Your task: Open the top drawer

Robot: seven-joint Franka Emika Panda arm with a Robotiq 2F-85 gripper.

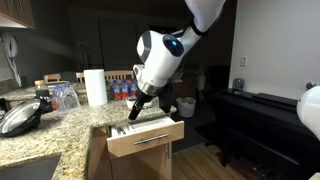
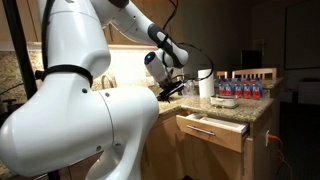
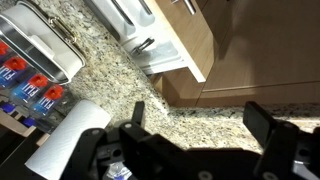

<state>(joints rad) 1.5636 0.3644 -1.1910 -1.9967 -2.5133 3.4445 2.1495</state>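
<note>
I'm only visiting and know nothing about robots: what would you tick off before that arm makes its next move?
1. Light-wood top drawer with white interior: pulled out, ok.
2. Claw: open and empty, ok.
3. Claw off the silver bar handle: ok.
4. White paper towel roll upright on the speckled granite counter, clear of the arm: ok.
5. Drawer at its full travel: cannot tell.

No legible text; bottle labels point(image 3: 35, 92) too blurred.
</note>
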